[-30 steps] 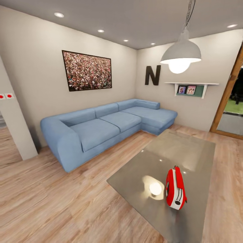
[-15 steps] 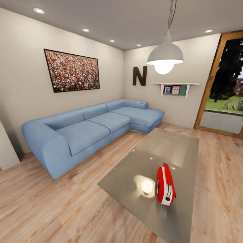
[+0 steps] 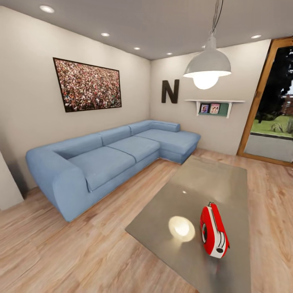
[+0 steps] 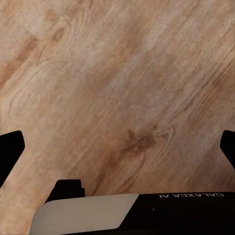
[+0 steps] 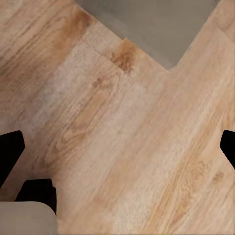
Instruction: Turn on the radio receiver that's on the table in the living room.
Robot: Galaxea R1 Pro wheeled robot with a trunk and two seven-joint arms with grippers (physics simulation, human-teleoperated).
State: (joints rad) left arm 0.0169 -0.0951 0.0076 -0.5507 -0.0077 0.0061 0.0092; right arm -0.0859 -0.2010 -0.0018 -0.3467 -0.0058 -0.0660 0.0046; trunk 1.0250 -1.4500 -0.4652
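— Where's the radio receiver [image 3: 213,236]?

— Upright on the worktop [image 3: 211,183], near right part, well apart from the sofa [image 3: 110,158]. Lamp glare beside it.

— Your tools?

— Left tool [image 4: 117,147] and right tool [image 5: 117,147] both spread wide, empty, hanging over the floor [image 4: 117,73], presumably parked for driving.

— Anything unclear?

— Dial face angled away; I can't find the switch.

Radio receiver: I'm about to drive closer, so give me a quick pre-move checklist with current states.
1. Radio receiver in sight on the table: ok.
2. Radio standing upright, not tipped: ok.
3. Left gripper open and holding nothing, wood floor below: ok.
4. Right gripper open and holding nothing; a table corner shows beyond it: ok.
5. Radio within arm's reach: not ok.
6. Radio already on: cannot tell.
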